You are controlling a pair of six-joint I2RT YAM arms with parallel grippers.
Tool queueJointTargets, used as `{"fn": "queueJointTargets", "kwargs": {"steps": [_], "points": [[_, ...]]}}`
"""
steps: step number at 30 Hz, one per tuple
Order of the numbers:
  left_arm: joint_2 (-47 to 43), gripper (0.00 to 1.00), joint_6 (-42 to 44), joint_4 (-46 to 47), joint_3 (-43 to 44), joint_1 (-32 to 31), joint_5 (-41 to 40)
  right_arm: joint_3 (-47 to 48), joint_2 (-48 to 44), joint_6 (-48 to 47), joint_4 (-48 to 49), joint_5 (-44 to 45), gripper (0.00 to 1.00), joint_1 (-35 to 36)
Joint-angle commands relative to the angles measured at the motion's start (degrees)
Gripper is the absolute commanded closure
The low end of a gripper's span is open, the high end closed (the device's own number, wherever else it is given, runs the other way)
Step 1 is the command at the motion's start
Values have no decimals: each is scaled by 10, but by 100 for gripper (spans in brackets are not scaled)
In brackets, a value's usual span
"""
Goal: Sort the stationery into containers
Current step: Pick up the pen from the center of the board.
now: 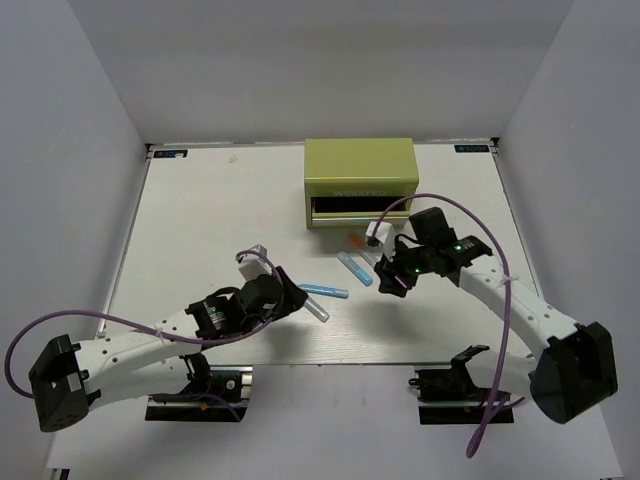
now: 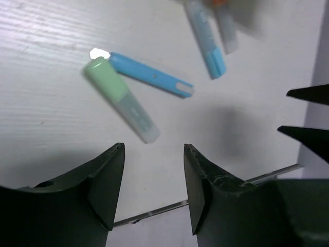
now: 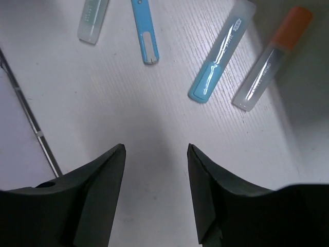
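Four marker sticks lie in the middle of the table: one with an orange end (image 1: 356,243), a light blue one (image 1: 352,268), a blue one (image 1: 325,292) and a pale green one (image 1: 316,309). My left gripper (image 1: 292,297) is open and empty, just left of the green stick (image 2: 121,98) and the blue stick (image 2: 150,75). My right gripper (image 1: 385,282) is open and empty, just right of the light blue stick (image 3: 222,54) and the orange-ended stick (image 3: 272,56). The olive-green box (image 1: 360,165) stands behind them with a dark slot on its front.
The white table (image 1: 200,220) ends at a metal strip along the near edge (image 2: 154,212). Grey walls close in on the left, back and right. Purple cables loop from both arms; the right one (image 1: 450,205) arches near the box.
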Motion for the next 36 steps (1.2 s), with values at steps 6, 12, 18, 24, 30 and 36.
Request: {"fn": "queueJointTargets", "kwargs": {"steps": [6, 12, 18, 24, 30, 36], "points": [[21, 36, -25, -130, 20, 1, 24, 19, 114, 88, 124, 116, 37, 61], [14, 36, -43, -128, 14, 1, 29, 23, 167, 132, 196, 176, 35, 89], [7, 34, -49, -116, 3, 1, 24, 27, 208, 173, 242, 243, 35, 110], [29, 34, -43, -116, 20, 1, 24, 11, 225, 199, 268, 267, 35, 130], [29, 34, -37, -100, 20, 1, 24, -3, 237, 222, 297, 291, 40, 136], [29, 34, -32, -95, 14, 1, 24, -43, 230, 241, 330, 300, 46, 141]]}}
